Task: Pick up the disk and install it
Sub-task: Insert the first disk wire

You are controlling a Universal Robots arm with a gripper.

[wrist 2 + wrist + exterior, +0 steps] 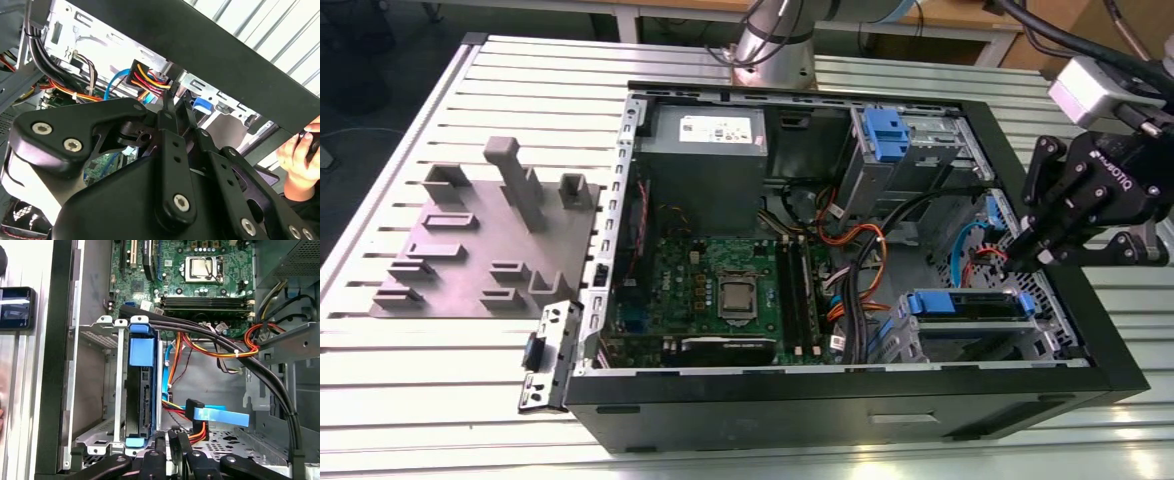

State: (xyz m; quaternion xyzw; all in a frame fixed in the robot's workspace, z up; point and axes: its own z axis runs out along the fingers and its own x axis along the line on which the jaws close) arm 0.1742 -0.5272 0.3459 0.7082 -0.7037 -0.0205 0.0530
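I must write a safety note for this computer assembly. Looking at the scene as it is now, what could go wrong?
1. The end effector hangs just inside the case among loose wiring; the orange and red cables and the blue flat cable lie close to it and could snag.
2. The disk sits edge-up in its metal bay; a skewed contact might jam its blue frame.
3. A person's hand is out beyond the case edge, holding something dark.
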